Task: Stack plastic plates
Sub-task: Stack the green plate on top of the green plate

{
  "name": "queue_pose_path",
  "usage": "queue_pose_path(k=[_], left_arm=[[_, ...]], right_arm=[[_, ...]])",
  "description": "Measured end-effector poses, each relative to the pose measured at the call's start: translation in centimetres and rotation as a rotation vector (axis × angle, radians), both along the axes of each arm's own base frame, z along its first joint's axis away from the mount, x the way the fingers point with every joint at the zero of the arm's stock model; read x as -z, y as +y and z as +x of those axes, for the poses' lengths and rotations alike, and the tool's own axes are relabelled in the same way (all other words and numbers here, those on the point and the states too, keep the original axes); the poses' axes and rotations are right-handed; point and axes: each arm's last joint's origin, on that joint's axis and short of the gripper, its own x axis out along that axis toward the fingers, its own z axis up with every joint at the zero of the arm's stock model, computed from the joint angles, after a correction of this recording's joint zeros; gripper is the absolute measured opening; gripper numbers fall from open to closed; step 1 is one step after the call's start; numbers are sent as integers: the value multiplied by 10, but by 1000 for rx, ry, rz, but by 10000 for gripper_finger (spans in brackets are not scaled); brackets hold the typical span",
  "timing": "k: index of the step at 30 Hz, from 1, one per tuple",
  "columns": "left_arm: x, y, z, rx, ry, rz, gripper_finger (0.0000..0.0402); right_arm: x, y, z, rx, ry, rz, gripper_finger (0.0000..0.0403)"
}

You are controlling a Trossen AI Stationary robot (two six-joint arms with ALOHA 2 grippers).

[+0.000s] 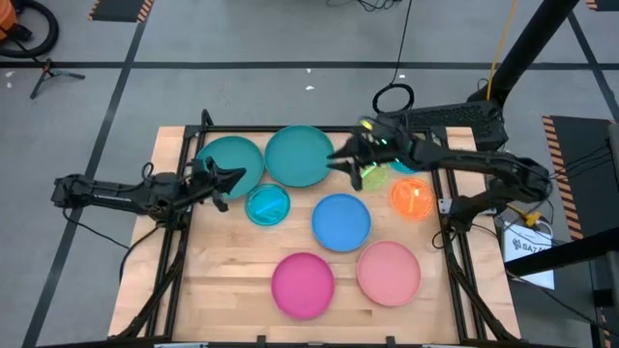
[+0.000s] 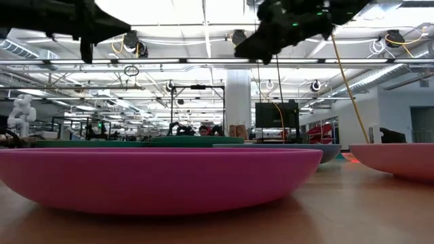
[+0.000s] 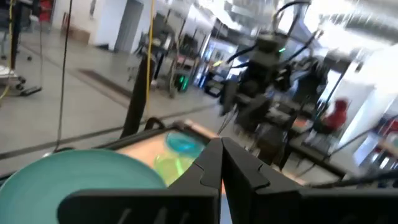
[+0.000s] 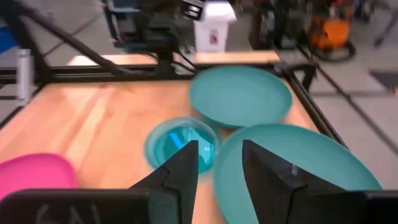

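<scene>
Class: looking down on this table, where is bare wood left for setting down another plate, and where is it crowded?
Bare wood lies in the near-left corner, left of the magenta plate, below the small cyan plate. The far edge is crowded: two teal plates touch.

Wood table [image 1: 232, 280] w/ plates: 2 teal [image 1: 232, 159] far, sm cyan [image 1: 268, 205], blue [image 1: 341, 221] mid, orange [image 1: 412, 199] right, magenta [image 1: 303, 283] & pink [image 1: 389, 273] near.

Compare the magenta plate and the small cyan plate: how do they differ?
The magenta plate is larger and opaque; the small cyan plate is smaller and see-through. The magenta plate lies near the table's front edge, whereas the cyan plate lies farther back, beside the teal plates. Both are round, shallow and lie flat, unstacked.
</scene>
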Motion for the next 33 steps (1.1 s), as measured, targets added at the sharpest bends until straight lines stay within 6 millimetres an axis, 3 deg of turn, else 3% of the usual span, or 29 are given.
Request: queue_pose_path(k=[4,7,13,19,26,29,33], left_arm=[[-17,-1,12,0,148,-3,10],[-28,-1,20,-3,270,-34,10],[-33,1,36,-124,521,-177,10],[-15,9,57,-216,888,-299,10],[22,11,69,53,1582,-198,10],[35,13,74,129,1719,-128,10],[42,18,78,187,1773,-76,10]], right_arm=[[9,18,-24,-41,-54,-61,116],[4,24,-39,-41,-64,-64,116],[-1,30,-53,-12,-19,67,116],[15,33,-56,-21,133,106,116],[19,33,-57,-25,169,103,116],[19,34,-58,-27,170,104,116],[21,34,-59,-26,190,114,116]])
